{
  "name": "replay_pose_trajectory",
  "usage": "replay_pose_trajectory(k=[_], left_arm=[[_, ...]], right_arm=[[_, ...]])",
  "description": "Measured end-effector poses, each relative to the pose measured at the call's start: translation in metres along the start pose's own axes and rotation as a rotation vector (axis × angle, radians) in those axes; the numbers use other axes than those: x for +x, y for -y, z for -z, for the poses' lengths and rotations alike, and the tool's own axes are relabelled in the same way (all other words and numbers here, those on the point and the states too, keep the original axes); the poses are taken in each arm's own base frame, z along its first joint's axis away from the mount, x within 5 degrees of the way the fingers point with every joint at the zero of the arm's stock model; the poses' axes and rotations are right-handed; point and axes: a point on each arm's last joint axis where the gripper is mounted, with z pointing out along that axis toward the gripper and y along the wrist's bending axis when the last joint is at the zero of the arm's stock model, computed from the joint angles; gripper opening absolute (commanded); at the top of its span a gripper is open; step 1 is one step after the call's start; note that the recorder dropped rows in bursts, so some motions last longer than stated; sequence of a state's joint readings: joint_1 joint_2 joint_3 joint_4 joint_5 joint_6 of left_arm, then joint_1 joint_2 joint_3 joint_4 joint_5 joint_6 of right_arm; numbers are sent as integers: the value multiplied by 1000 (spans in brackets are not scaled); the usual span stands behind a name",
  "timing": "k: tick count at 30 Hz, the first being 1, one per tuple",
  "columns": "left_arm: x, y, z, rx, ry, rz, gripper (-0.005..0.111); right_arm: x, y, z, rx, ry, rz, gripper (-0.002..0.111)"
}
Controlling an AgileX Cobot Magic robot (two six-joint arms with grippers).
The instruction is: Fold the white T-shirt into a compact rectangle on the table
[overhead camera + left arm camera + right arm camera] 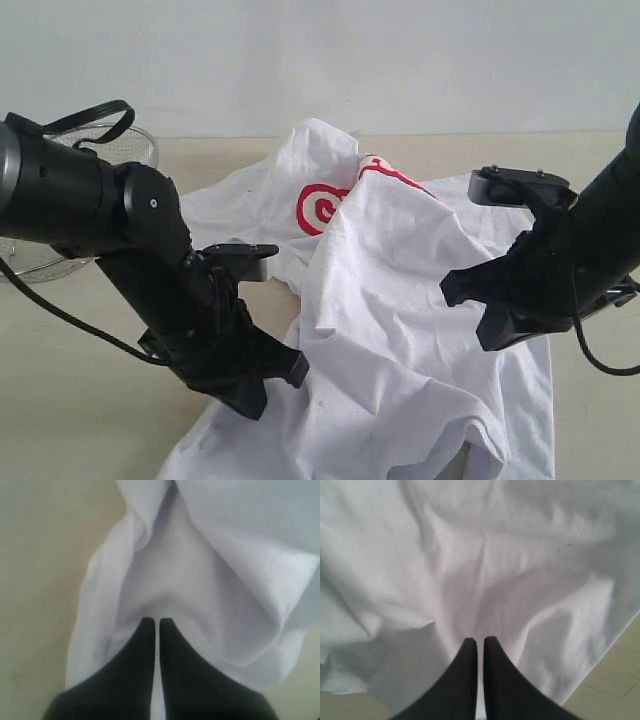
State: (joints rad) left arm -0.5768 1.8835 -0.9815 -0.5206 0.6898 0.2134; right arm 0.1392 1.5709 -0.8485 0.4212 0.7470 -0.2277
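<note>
Empty on both sides: left gripper (156, 622) and right gripper (480, 640) each have their jaws closed above the white T-shirt (400, 290), which lies crumpled on the table (70, 400) beneath them.

Pale beige desk (70, 400) w/ white T-shirt (400, 340) bunched up across centre & right, red print twd far side. Wire mesh basket (138, 150) far left, partly hidden.
</note>
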Motion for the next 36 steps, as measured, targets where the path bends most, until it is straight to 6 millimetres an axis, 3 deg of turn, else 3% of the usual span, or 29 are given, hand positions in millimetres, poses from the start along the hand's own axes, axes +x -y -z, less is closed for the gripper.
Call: replay_pose_trajectory(k=[16,36], left_arm=[[8,-23,-2,-209,-71,31,4],[38,-33,-9,-212,1,96,4]], right_arm=[[1,0,0,-3,-8,-1,0],[3,2,0,27,-31,4,0]])
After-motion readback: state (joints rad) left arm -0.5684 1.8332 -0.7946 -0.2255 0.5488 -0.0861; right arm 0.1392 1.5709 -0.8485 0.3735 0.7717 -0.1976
